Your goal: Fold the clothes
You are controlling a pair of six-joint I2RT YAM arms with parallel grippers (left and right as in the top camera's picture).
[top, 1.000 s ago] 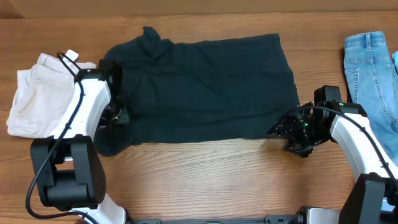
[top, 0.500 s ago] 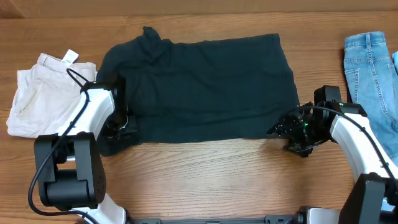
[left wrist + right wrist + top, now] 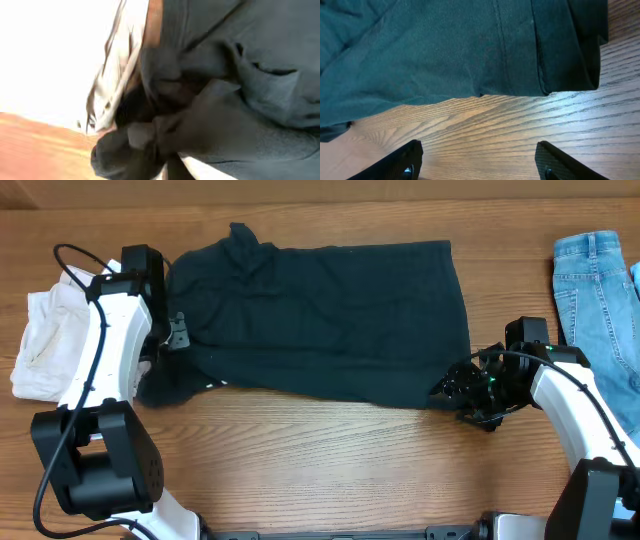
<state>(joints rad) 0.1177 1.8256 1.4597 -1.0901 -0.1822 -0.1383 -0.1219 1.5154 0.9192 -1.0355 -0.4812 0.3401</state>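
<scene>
Left claw (image 3: 178, 335) clenched bunched fabric at the 9 o'clock edge of the T-shirt (image 3: 330, 310); right claw (image 3: 447, 389), released, hovered over the counter (image 3: 330, 460) at its 4 o'clock corner.

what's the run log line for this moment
left gripper: shut on T-shirt left edge | right gripper: open, empty, over table by hem corner | fold: not finished

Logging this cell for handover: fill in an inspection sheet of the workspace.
Surface: light wooden table, bare at the front.
Job's things: large dark navy T-shirt spread out, left end bunched.
Clutter: beige folded shorts far left; light blue denim jeans far right.
Grippers: left gripper at the shirt's bunched end, grip unclear; right gripper open, empty, by its lower right corner.
Cables: black cable looping over left arm.
Surroundings: nothing seen.
</scene>
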